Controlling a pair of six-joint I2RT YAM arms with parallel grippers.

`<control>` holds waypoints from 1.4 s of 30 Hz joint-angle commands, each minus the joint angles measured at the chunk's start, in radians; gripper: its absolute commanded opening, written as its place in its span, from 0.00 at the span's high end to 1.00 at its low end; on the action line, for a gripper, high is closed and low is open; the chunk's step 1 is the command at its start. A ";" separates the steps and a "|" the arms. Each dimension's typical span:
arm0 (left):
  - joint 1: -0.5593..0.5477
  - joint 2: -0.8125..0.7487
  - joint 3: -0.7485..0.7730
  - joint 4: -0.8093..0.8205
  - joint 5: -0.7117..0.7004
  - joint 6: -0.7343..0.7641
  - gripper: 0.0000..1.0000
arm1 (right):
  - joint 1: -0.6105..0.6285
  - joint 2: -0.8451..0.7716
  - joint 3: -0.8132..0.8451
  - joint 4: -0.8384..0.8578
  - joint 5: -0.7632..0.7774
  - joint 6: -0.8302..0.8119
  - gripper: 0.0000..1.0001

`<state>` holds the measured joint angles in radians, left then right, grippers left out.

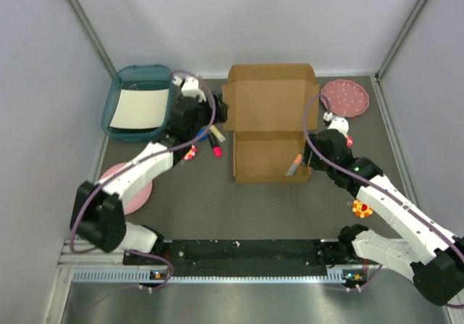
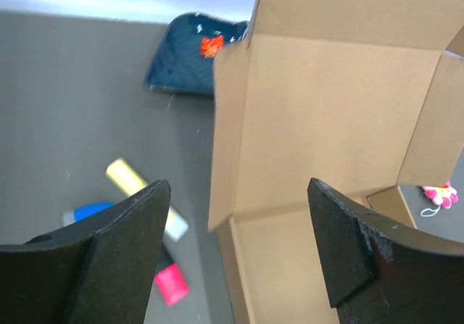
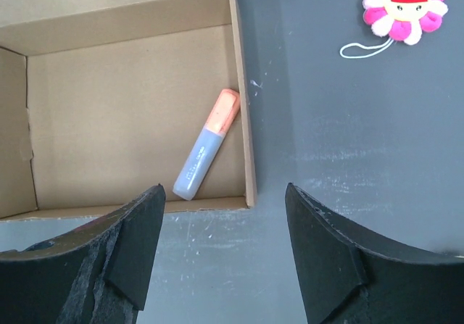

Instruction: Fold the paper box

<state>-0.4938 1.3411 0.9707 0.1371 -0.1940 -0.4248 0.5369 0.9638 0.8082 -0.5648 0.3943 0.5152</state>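
Paper box (image 1: 270, 106) open, long axis away from arms, lid rearward; orange-capped marker (image 3: 206, 144) inside, unseen from left wrist. Left gripper (image 2: 235, 197), right gripper (image 3: 223, 193): jaws apart, empty.

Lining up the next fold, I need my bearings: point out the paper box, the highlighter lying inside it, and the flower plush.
paper box (image 1: 270, 105), top external view, on the open lid panel.
highlighter (image 3: 206, 150), right wrist view, on its grey barrel.
flower plush (image 3: 406, 5), right wrist view, on its centre face.
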 commanded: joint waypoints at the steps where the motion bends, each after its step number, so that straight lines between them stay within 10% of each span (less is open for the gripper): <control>1: 0.101 0.162 0.196 0.076 0.256 0.087 0.18 | 0.012 -0.048 0.034 -0.006 -0.052 -0.017 0.32; 22: 0.204 0.573 0.660 -0.316 0.559 0.265 0.25 | 0.012 -0.096 0.060 0.008 -0.114 -0.043 0.31; 42: 0.218 0.619 0.700 -0.261 0.757 0.297 0.64 | 0.012 -0.074 0.045 0.023 -0.115 -0.038 0.32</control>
<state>-0.2783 1.9572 1.6329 -0.1612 0.4740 -0.1692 0.5369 0.8932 0.8085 -0.5697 0.2829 0.4797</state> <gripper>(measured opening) 0.383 0.685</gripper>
